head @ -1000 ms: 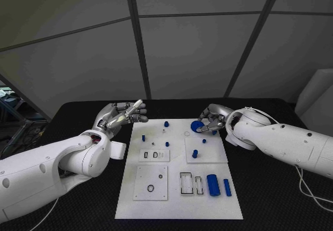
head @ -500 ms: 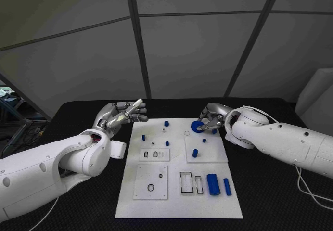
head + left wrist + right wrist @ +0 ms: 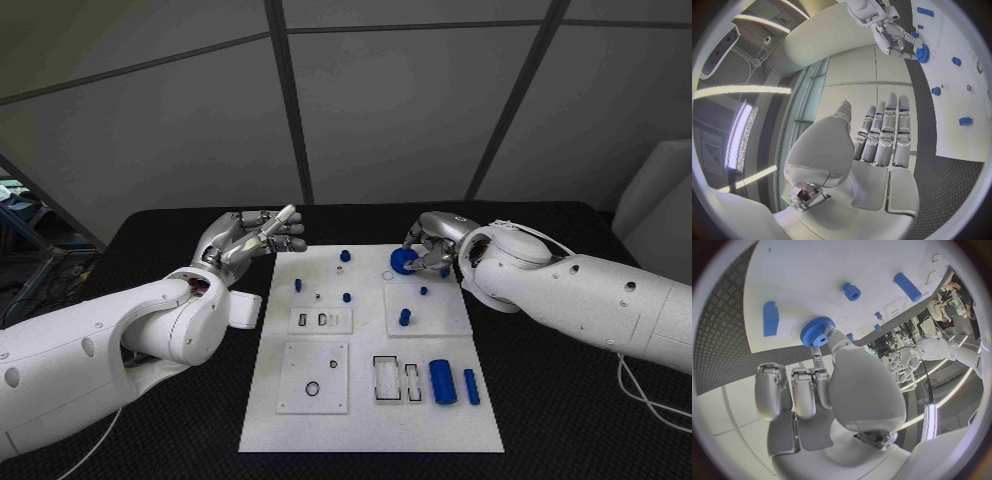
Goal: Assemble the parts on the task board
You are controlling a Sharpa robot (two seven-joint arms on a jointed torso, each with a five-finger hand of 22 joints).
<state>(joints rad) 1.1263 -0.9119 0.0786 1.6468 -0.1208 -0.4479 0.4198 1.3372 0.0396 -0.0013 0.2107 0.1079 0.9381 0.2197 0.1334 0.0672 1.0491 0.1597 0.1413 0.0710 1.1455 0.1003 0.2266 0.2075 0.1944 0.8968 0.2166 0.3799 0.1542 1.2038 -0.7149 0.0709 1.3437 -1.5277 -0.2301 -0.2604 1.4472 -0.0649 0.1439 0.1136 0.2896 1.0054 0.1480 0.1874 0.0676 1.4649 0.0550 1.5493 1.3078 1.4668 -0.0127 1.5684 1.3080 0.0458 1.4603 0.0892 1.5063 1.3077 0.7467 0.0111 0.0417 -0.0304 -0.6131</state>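
The white task board [image 3: 372,425] lies in the middle of the black table. My right hand [image 3: 433,243] pinches a blue toothed gear [image 3: 404,261] over the board's far edge; the right wrist view shows the gear [image 3: 817,331] close to the board [image 3: 811,275], and I cannot tell whether it touches. My left hand [image 3: 257,238] hovers off the board's far left corner with nothing in it. Its fingers [image 3: 882,132] lie straight and side by side, with the thumb apart. The left wrist view also catches the right hand [image 3: 893,36] with the gear [image 3: 922,53].
Small blue pegs [image 3: 346,257] [image 3: 405,319] stand on the board's far half. A thick blue cylinder [image 3: 443,383] and a thin blue bar [image 3: 472,388] lie at its near right. A black ring [image 3: 312,389] sits in a square inset. Black table surrounds the board.
My right hand has carried the gear slightly to the left along the board's far edge. The left hand has stayed in place.
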